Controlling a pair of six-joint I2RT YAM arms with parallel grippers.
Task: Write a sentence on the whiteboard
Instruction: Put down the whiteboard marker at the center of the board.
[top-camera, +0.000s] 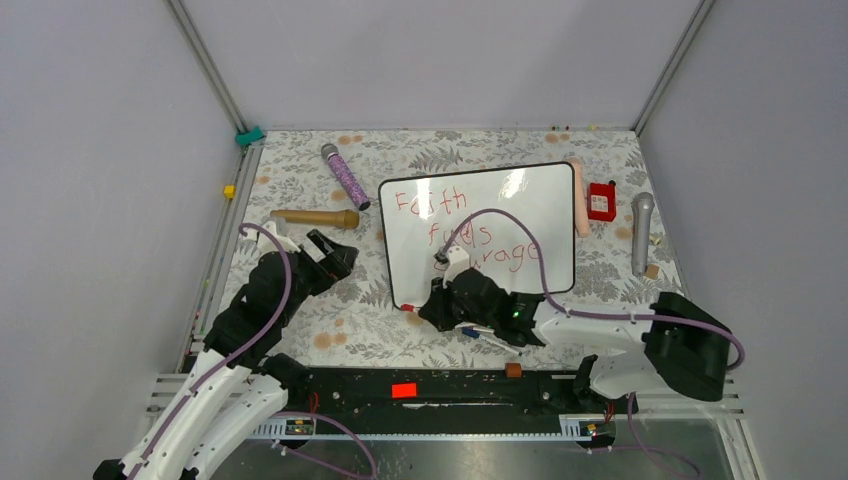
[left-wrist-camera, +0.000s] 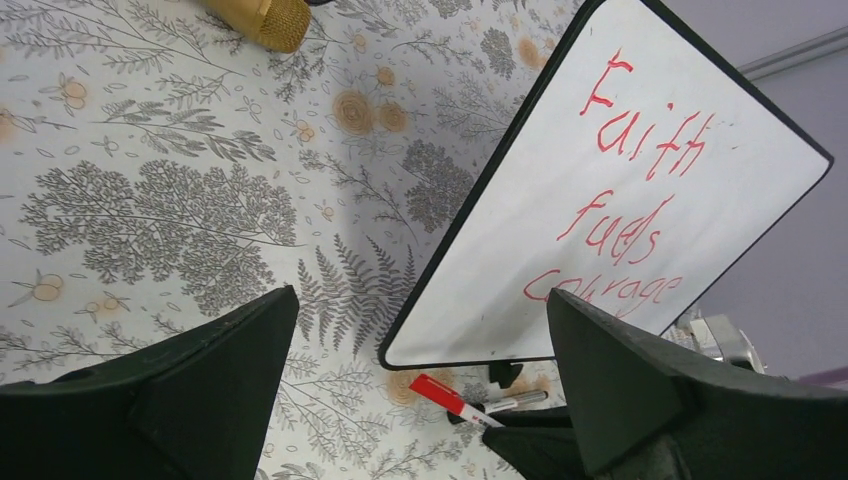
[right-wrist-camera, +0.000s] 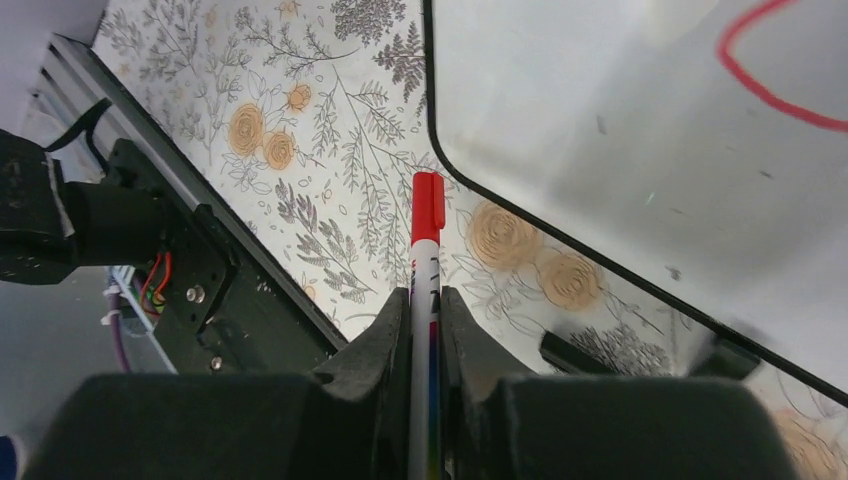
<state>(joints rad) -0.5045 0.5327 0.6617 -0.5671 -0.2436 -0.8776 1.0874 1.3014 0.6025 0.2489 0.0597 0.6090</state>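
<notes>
The whiteboard (top-camera: 500, 215) lies on the floral tablecloth. It bears the sentence (top-camera: 465, 232) in red marker, "Faith fuels courage", on three staggered lines. At the board's near left corner my right gripper (top-camera: 432, 303) is shut on a white marker (right-wrist-camera: 427, 262). The marker's red cap (right-wrist-camera: 428, 205) points away from the fingers, over the cloth. My left gripper (top-camera: 335, 252) hangs open and empty to the left of the board. In the left wrist view the board (left-wrist-camera: 620, 200), the sentence (left-wrist-camera: 630, 215) and the capped marker (left-wrist-camera: 445, 394) show between its wide-apart fingers (left-wrist-camera: 200, 380).
A gold microphone (top-camera: 315, 217) and a purple glitter microphone (top-camera: 345, 176) lie left of the board. A peach tube (top-camera: 579, 195), a red box (top-camera: 601, 201) and a grey microphone (top-camera: 641, 232) lie on its right. A blue-tipped pen (top-camera: 480, 336) lies under the right wrist.
</notes>
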